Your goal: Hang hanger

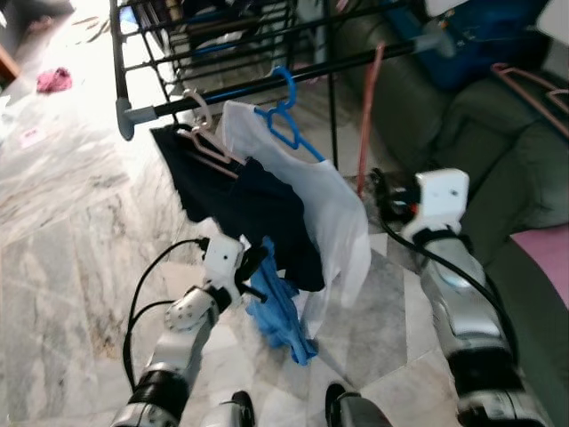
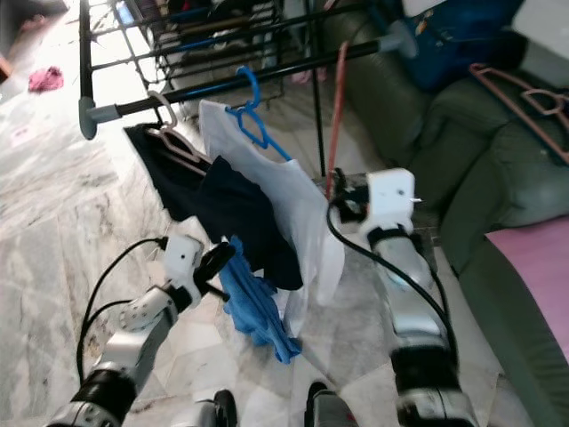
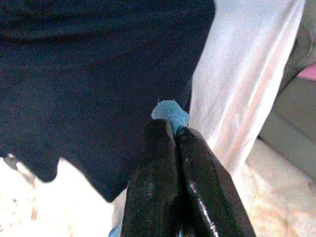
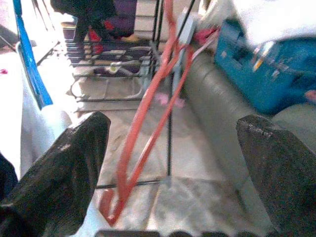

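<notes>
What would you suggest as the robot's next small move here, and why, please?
Probably move the right gripper to the red hanger and take it: the left gripper is shut on light blue cloth that hangs low, below the blue hanger hooked on the rail. The right gripper is open by the red hanger.

Grey marble floor [image 1: 62, 258], glare at far left. Dark green sofa [image 1: 498, 160] on right w/ blue bag [image 1: 484, 36] at back, pink cushion [image 1: 544, 253] at seat edge. Black rack [image 1: 213, 40] behind.
</notes>
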Tool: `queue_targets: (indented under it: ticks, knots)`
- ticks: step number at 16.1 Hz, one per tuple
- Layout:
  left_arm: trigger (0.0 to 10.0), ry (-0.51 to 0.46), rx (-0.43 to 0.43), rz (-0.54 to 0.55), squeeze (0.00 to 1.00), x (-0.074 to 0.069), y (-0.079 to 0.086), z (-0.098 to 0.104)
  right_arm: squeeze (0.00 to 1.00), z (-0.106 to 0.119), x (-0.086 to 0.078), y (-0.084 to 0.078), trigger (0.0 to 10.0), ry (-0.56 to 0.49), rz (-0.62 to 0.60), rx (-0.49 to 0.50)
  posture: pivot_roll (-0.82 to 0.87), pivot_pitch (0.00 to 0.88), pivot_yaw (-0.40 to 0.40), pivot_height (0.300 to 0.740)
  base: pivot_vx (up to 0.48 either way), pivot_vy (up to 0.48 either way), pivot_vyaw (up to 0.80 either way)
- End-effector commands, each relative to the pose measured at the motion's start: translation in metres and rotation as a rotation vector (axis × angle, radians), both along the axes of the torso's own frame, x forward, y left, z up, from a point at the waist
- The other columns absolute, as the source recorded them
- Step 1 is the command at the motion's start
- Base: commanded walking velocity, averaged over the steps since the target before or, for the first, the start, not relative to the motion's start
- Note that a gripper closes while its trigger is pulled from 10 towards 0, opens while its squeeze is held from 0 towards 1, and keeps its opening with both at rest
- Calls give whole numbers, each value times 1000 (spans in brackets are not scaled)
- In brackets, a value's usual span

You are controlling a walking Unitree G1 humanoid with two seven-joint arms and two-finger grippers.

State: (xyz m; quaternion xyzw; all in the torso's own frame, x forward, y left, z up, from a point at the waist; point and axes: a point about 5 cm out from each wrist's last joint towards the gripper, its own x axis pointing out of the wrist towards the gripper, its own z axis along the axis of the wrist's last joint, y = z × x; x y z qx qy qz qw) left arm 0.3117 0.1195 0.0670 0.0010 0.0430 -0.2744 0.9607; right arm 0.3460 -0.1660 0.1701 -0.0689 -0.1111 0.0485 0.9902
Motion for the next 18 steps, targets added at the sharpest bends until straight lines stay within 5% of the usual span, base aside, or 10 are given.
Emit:
queue_targets:
  ticks: [1, 8, 11, 16, 18]
  knots:
    - [10000, -4, 16, -3, 0, -3, 7, 1, 0, -7, 3, 1, 10000, 43, 13, 11, 36, 317, 105, 740, 0, 0, 0]
    - [10000, 1, 32, 8, 0, -7, 15, 5, 0, -6, 22, 12, 10000, 80, 74, -7, 62, 322, 113, 740, 0, 0, 0]
    - [10000, 4, 47, -3, 0, -8, 17, 6, 0, 27, 50, 17, 10000, 68, 20, -26, 86, 316, 124, 740, 0, 0, 0]
    - [10000, -136, 37, 131, 0, 5, 25, 39, 0, 25, 33, 11, 10000, -52, -31, 29, 79, 268, 96, 740, 0, 0, 0]
    - [10000, -170, 38, 185, 0, 6, 26, 44, 0, 1, 5, 1, 10000, -55, -96, 63, 45, 248, 85, 740, 0, 0, 0]
